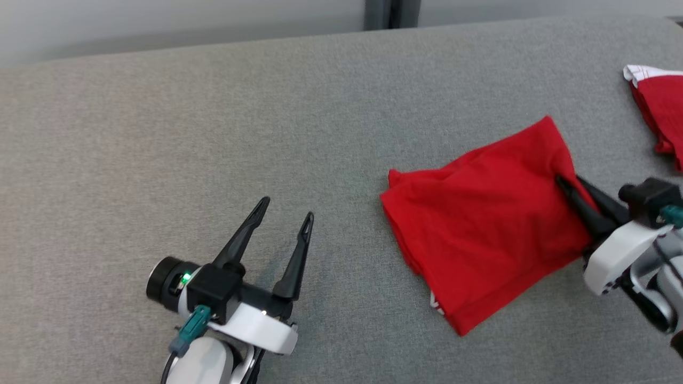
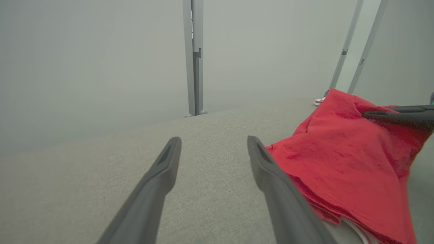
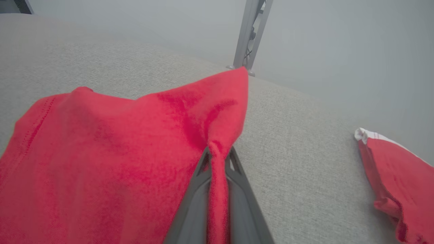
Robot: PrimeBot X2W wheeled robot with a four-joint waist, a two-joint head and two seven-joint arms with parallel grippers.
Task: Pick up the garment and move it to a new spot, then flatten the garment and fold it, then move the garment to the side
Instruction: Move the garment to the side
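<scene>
Left gripper (image 1: pixel 286 209): nearest the head camera, well to the left of the garment (image 1: pixel 480 224), jaws spread wide, nothing between them, hovering over the grey fabric surface (image 1: pixel 213 106).

Garment: red, lying on the grey surface as a folded, layered slab. Stacked edges show along its near-left side, with a bit of white peeking out at the near corner.

Right gripper (image 1: pixel 568 182): at the garment's right edge, clenched on a pinch of red cloth. The right wrist view shows a ridge of fabric squeezed between the two fingers, and the far-right corner is pulled up into a peak.

Second red garment (image 1: pixel 659 106): white-trimmed, lies apart from the garment, beyond its far-right corner.

Judgement: fold looks done, so the step in hand is probably the move to the side.

Risks:
- The pinch may hold only the upper layers. A lift or drag would then peel the stack open.
- One-point grip, so the slab can swing or bunch.
- The textured surface may hold back the bottom layer during a drag.
- Travel to the right could run into the second red garment.
</scene>
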